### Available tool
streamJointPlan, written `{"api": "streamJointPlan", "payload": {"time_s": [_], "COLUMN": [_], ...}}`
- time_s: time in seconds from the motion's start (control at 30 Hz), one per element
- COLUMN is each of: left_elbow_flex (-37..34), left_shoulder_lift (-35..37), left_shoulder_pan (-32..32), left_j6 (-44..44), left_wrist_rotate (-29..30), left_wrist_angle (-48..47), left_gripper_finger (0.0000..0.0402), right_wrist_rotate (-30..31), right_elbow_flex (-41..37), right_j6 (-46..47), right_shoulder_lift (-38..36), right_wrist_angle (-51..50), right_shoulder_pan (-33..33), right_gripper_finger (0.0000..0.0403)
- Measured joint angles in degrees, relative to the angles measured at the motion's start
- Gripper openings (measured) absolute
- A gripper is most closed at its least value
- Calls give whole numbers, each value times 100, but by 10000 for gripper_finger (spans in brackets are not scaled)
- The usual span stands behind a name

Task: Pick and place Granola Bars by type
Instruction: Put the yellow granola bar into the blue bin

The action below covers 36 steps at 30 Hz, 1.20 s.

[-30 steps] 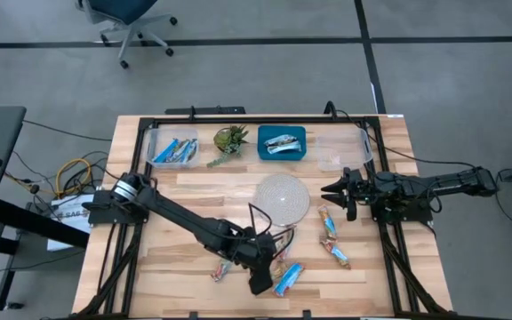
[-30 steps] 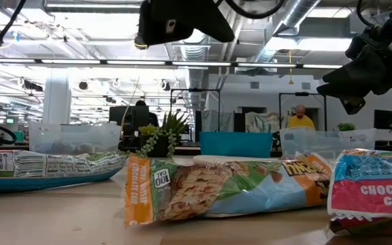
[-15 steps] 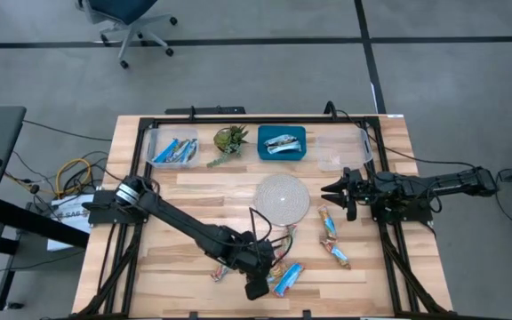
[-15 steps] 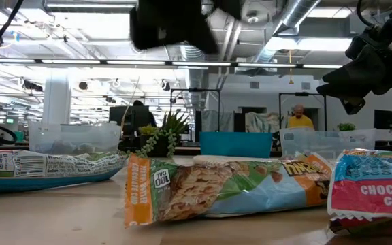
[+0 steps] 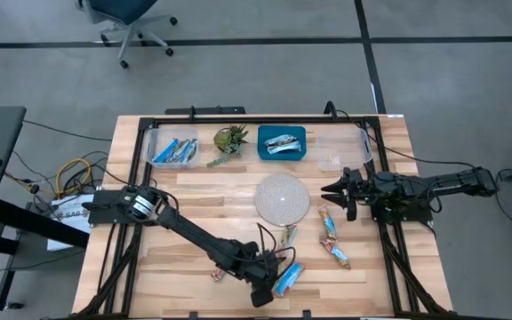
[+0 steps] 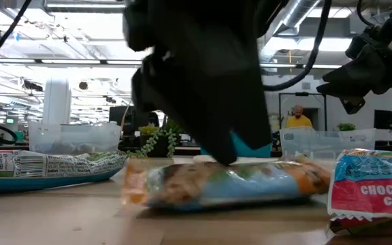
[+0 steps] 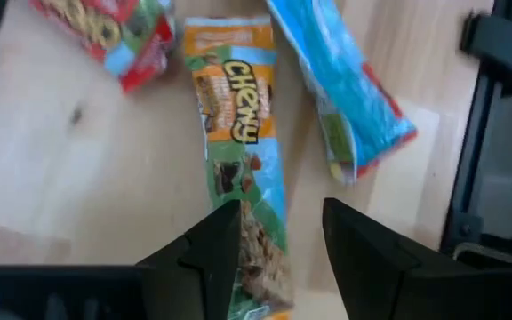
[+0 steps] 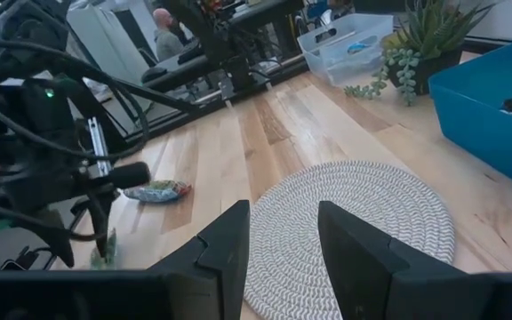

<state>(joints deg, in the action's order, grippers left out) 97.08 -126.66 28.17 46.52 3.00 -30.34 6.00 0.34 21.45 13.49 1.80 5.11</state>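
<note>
Now the left hand [image 7: 274,244], fingers parted, straddles the orange bar [image 7: 243,169] below it; descend squarely, then clench mid-wrapper.

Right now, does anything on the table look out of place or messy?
Mostly loose granola bars scattered at odd angles on the bare wood of the table. Some bars already lie in the clear bin and blue tray, while the other clear bin looks empty. The left gripper straddles one orange-and-blue bar. Nothing looks spilled or damaged.
</note>
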Motion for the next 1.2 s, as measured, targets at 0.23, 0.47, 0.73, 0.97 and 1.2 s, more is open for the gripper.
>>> {"api": "streamJointPlan", "payload": {"time_s": [0.23,0.47,0.73,0.97,1.2], "left_elbow_flex": [0,0,0,0,21], "left_shoulder_lift": [-3,15,39,-16,-309], "left_shoulder_pan": [-27,-85,-90,-84,-65], "left_j6": [-26,-28,-25,-85,-185], "left_wrist_rotate": [233,95,43,239,10], "left_wrist_angle": [-39,-99,-111,-280,-145], "left_gripper_finger": [153,153,153,153,153], "right_wrist_rotate": [0,0,0,0,0], "right_elbow_flex": [2,0,2,0,2], "right_j6": [0,1,1,0,2], "right_shoulder_lift": [-1,0,-1,0,0], "right_wrist_angle": [20,17,18,18,27], "right_shoulder_pan": [1,1,-1,0,1], "right_gripper_finger": [127,127,127,127,127]}}
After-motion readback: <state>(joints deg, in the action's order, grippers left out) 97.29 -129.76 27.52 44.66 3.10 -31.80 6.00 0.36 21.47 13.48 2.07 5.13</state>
